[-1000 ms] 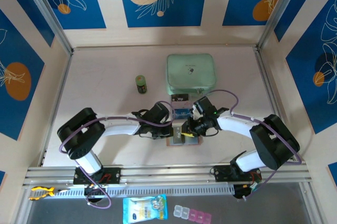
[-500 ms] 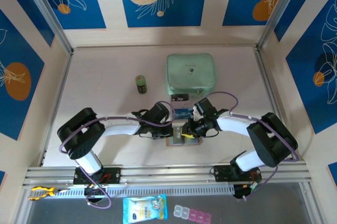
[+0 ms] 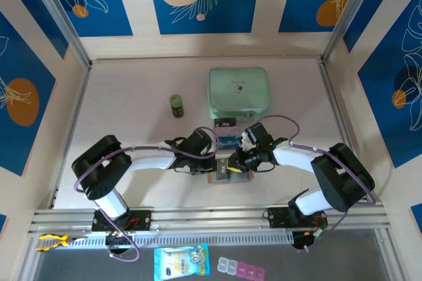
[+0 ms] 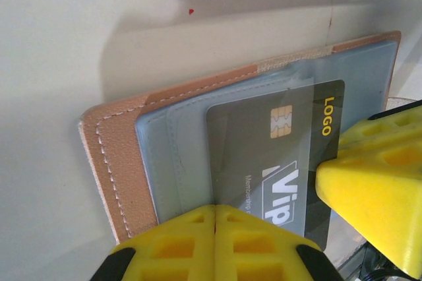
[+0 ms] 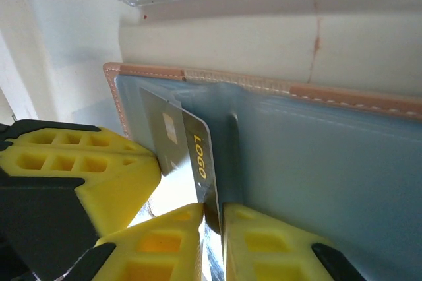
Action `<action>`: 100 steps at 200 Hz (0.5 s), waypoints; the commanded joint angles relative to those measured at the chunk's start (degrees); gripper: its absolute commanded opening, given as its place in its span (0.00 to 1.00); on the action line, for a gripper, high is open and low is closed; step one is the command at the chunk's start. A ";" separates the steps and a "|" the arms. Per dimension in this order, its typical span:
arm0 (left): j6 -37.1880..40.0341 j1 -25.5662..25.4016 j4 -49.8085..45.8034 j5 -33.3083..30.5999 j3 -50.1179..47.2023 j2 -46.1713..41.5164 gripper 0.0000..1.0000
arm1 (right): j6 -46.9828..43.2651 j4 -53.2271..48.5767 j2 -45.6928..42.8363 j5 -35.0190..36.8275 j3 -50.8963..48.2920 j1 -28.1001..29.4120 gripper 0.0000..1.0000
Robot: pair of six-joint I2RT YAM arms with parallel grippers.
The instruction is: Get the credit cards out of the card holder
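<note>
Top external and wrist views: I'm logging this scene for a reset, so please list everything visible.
zip case: one, mint green, table's far middle
jar: one, green-topped, left of case
card holder: one, tan, open, near middle
pocketed credit card: one, dark grey, partly out of holder's pocket
loose credit cards: two, dark and blue, between holder and case
packet: one, blue-white, below front rail
left gripper: yellow, shut, over holder
right gripper: yellow, closing on pocketed credit card
</note>
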 commanded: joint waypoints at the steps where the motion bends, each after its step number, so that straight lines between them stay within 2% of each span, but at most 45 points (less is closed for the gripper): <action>1: 0.74 -0.20 -2.97 -0.21 -0.25 1.21 0.00 | 0.65 0.22 -1.06 -1.55 -1.36 -0.41 0.14; 53: 0.71 -0.20 -3.15 -0.39 -0.43 0.97 0.00 | -0.37 -1.07 -2.84 -0.79 -2.22 -1.49 0.11; 100: 0.68 -0.20 -3.14 -0.39 -0.43 0.90 0.00 | -4.35 -9.41 -7.06 2.36 -1.18 -3.75 0.10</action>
